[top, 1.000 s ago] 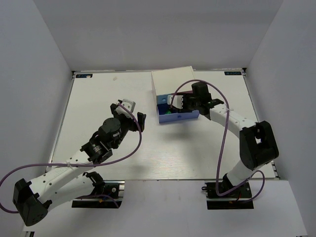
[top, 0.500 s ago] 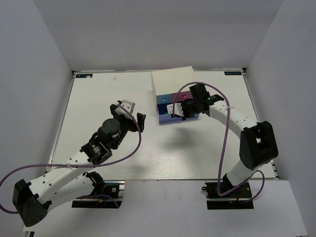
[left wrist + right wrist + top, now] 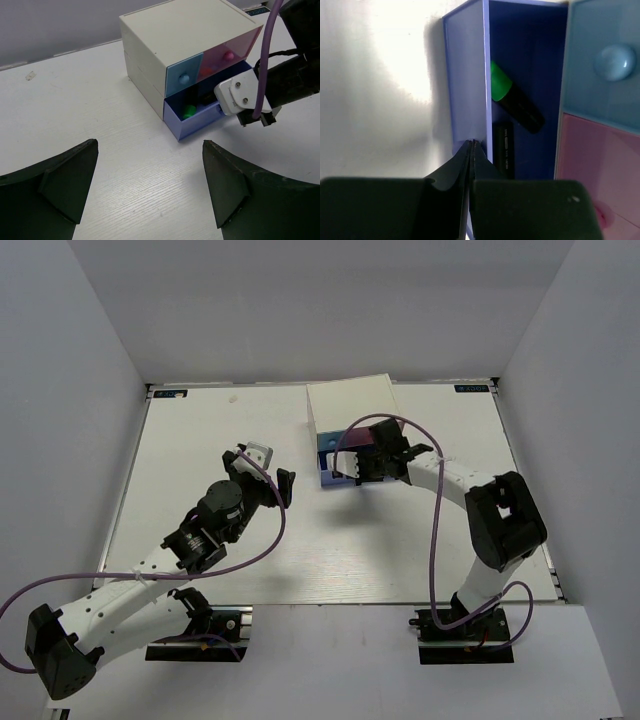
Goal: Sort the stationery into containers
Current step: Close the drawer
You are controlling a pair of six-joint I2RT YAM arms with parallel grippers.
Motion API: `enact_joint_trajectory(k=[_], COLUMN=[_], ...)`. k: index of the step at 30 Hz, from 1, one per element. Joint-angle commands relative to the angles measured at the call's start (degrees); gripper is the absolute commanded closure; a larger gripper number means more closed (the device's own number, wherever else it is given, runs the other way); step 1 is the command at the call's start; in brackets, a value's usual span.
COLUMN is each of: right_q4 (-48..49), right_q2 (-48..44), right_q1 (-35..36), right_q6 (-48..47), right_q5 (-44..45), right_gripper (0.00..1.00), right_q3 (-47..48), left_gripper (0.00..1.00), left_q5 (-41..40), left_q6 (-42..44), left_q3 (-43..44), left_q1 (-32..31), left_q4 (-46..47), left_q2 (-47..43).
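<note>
The white desktop box (image 3: 350, 405) (image 3: 185, 35) stands at the back middle of the table. Its periwinkle drawer (image 3: 197, 124) (image 3: 465, 75) is pulled open. Inside lie a green-capped highlighter (image 3: 512, 97) (image 3: 189, 111) and a second black highlighter (image 3: 503, 150). The light blue drawer (image 3: 615, 62) (image 3: 184, 77) and the pink drawer (image 3: 590, 165) (image 3: 230, 52) are closed. My right gripper (image 3: 471, 143) (image 3: 352, 470) is shut on nothing, its tips against the open drawer's front wall. My left gripper (image 3: 150, 145) (image 3: 265, 472) hangs open left of the box, holding nothing.
The white table (image 3: 200, 440) is walled by grey panels on the left, back and right. The right arm's purple cable (image 3: 440, 530) loops above the table on the right. A small chip mark (image 3: 31, 76) lies on the table left of the box.
My right gripper has closed and swung down to the left, from over the drawer to its front wall. The left arm has not moved.
</note>
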Motion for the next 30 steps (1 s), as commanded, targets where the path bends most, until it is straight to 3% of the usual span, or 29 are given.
enact_joint_trajectory(k=[1, 10, 20, 25, 30], right_q4=[14.3, 28.5, 37.1, 34.6, 24.8], right_q2=[0.6, 2.9, 6.3, 5.2, -5.8], right_q1=[0.9, 1.6, 2.6, 2.5, 2.3], right_q6=[4.2, 6.3, 7.0, 8.0, 13.1], right_q5=[5.9, 12.4, 18.0, 16.9, 8.3], right_gripper=[1.0, 1.0, 1.0, 1.0, 1.0], right_q3=[-2.5, -4.7, -4.9, -5.9, -9.0], left_gripper=[0.05, 0.05, 0.05, 0.05, 0.05], left_q5=[0.5, 0.5, 0.5, 0.5, 0.5], left_q6=[0.2, 0.8, 0.8, 0.8, 0.8], left_q3=[-0.1, -0.1, -0.1, -0.1, -0.1], left_q1=[0.2, 0.2, 0.2, 0.2, 0.2], left_q4=[0.9, 1.5, 1.5, 1.5, 1.5], left_q2=[-1.2, -1.8, -1.8, -1.8, -1.8])
